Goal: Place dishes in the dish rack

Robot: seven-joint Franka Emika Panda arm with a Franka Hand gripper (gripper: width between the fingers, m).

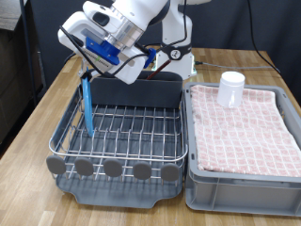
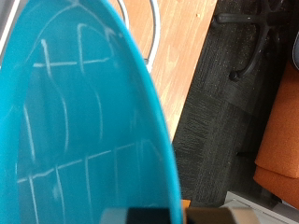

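Observation:
My gripper [image 1: 88, 75] hangs over the exterior view's left end of the dish rack [image 1: 127, 132] and is shut on the rim of the light-blue plate [image 1: 87, 105]. The plate stands on edge, its lower rim down among the rack's wires. In the wrist view the plate [image 2: 84, 121] fills most of the picture, with rack wires reflected in it. The white cup [image 1: 230, 88] stands on the pink checked towel on the exterior view's right. The wooden spoon sticks up from the rack's grey caddy.
The rack's tall grey caddy [image 1: 141, 91] stands along its far side. The grey bin with the checked towel [image 1: 246, 127] sits right beside the rack. The wooden table [image 1: 33, 122] ends at a dark floor [image 2: 234, 93].

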